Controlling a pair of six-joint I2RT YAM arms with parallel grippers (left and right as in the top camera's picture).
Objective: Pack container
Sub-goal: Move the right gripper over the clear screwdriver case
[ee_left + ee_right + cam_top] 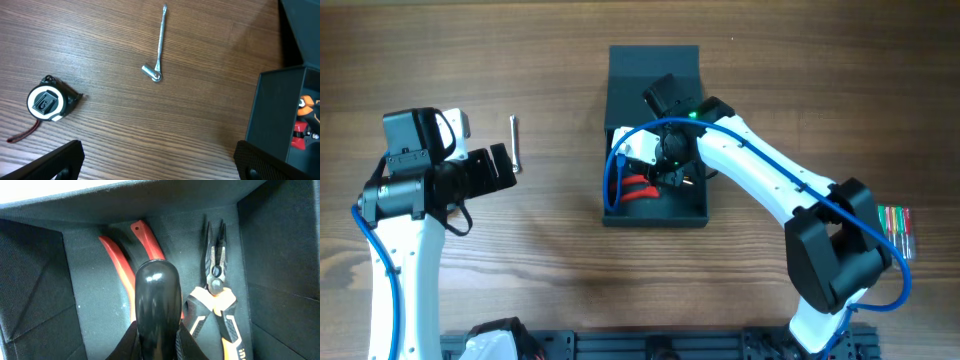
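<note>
Two arms stood at a wooden table [560, 60]. Centre: the container [660, 217] sat near the middle of the table, its flap lid [653, 70] open toward the far side. The right gripper [156, 342] reached down into the box, its fingers clamped on the rounded grip of a black-handled tool [156, 295]. On the container floor lay red-handled pliers [117, 260] and, just beside them, needle-nose pliers [216, 287] with orange-and-black grips. Left: the left gripper [503, 167] hovered above the wood with its fingers spread wide, holding nothing. Near it lay a slim metal wrench [160, 42] and a tape measure [46, 101]. Right edge: a set of screwdrivers [896, 230].
</note>
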